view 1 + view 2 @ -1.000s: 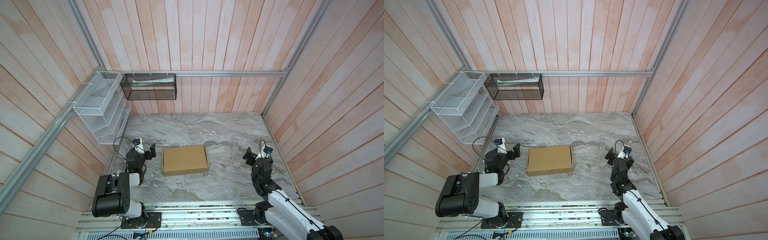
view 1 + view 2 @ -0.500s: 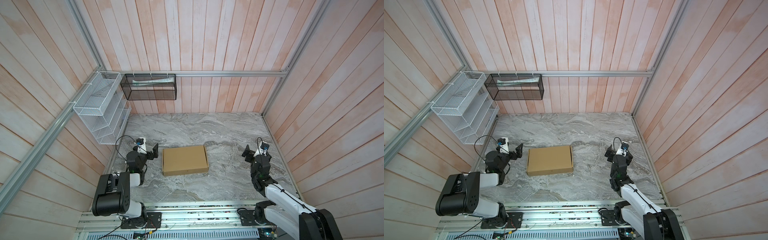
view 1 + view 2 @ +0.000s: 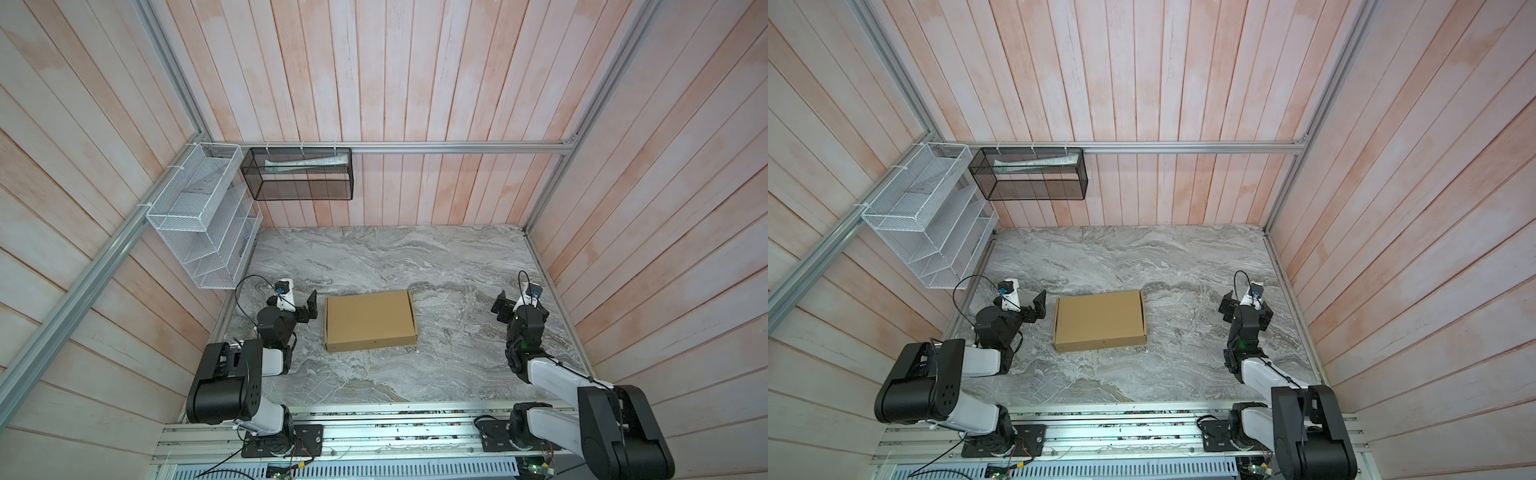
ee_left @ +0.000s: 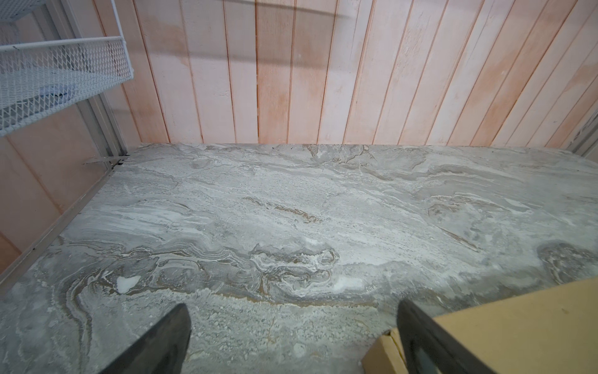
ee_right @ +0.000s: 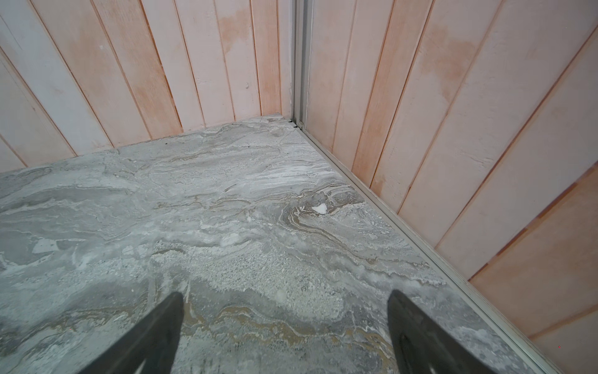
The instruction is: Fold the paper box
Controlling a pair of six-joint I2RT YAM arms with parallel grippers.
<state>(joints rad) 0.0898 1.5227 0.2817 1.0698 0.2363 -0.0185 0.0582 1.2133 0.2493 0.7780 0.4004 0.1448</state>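
The paper box (image 3: pixel 370 321) (image 3: pixel 1100 320) lies closed and flat on the marble table, a tan shallow rectangle near the middle, in both top views. My left gripper (image 3: pixel 309 311) (image 3: pixel 1038 311) stands open just left of the box's left edge, touching nothing. In the left wrist view the box's corner (image 4: pixel 517 330) shows beside one finger, and bare marble lies between the open fingers of the left gripper (image 4: pixel 291 306). My right gripper (image 3: pixel 519 309) (image 3: pixel 1246 311) is open far right of the box, near the right wall. The right wrist view has only marble between the right gripper's (image 5: pixel 285 294) fingers.
A white wire shelf (image 3: pixel 199 224) hangs on the left wall and a black mesh basket (image 3: pixel 299 174) on the back wall, both above the table. An aluminium rail (image 5: pixel 420 246) edges the table's right side close to my right gripper.
My left gripper has crept slightly right, closer to the box's left edge. The right arm has folded back, its elbow coming into view, with the gripper staying near the right wall. Both stay open.
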